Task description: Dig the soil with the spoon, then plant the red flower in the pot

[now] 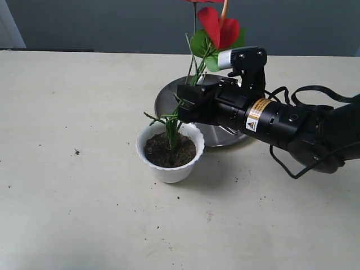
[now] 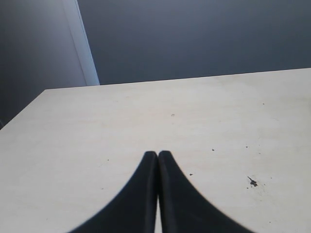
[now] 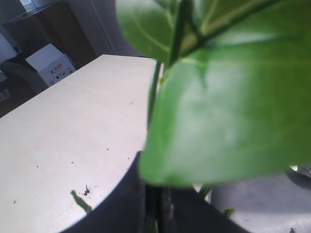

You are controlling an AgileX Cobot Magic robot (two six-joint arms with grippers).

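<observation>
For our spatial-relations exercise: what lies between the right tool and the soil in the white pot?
Only the red flower's green stems: they run from the right tool down into the soil in the pot. The exterior view shows this.

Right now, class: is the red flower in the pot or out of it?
In: the flower stands with its stems sunk into the soil inside the pot.

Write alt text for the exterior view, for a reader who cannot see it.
The right gripper, shut on the stems of the red flower, holds it upright with the stem ends down in the soil of the white pot. A round steel plate sits just behind the pot on the pale table, which is scattered with soil crumbs.
</observation>
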